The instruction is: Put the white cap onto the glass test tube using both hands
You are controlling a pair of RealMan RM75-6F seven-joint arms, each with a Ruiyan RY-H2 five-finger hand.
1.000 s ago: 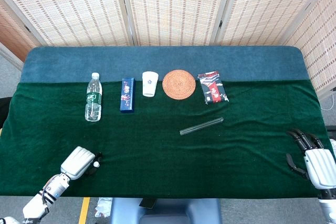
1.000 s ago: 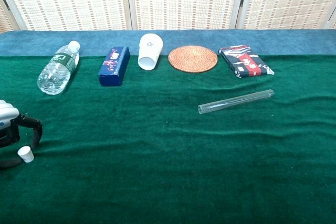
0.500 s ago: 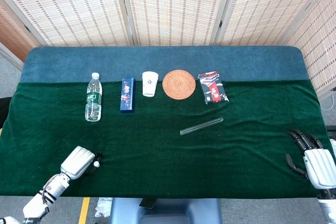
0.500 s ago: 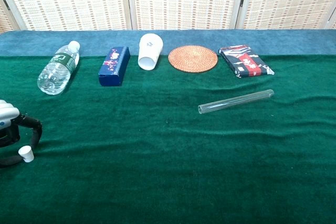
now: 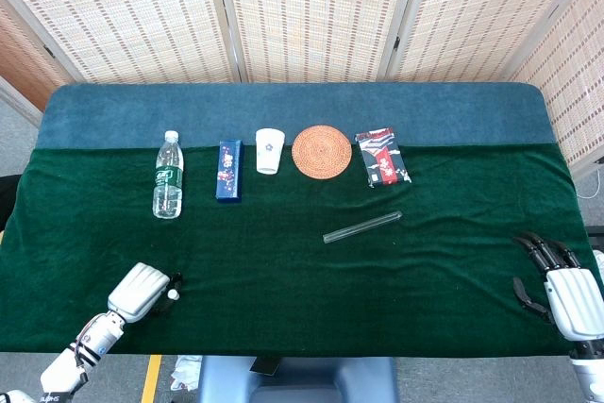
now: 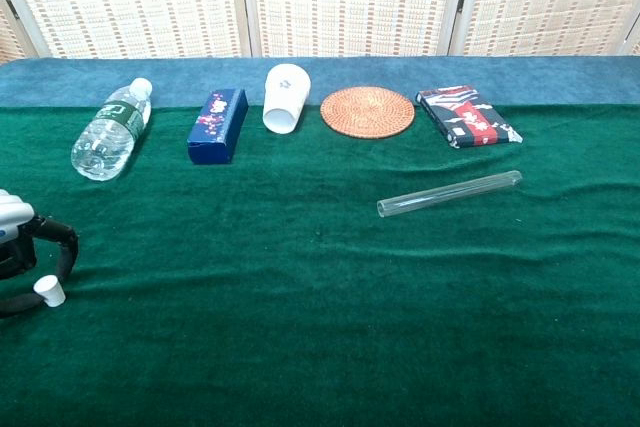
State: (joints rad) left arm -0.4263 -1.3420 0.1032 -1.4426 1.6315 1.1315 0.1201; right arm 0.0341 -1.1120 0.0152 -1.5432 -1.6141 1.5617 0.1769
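My left hand (image 5: 142, 292) has its fingers curled around the white cap (image 6: 48, 291), which seems pinched at the table's (image 5: 283, 271) near-left edge. My right hand (image 5: 557, 282) is empty, fingers apart. The glass test tube (image 6: 450, 193) lies well apart, mid-table. I should lift the cap gently, keeping it upright.

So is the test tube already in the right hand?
No, the test tube lies on the green cloth, well apart from the right hand.
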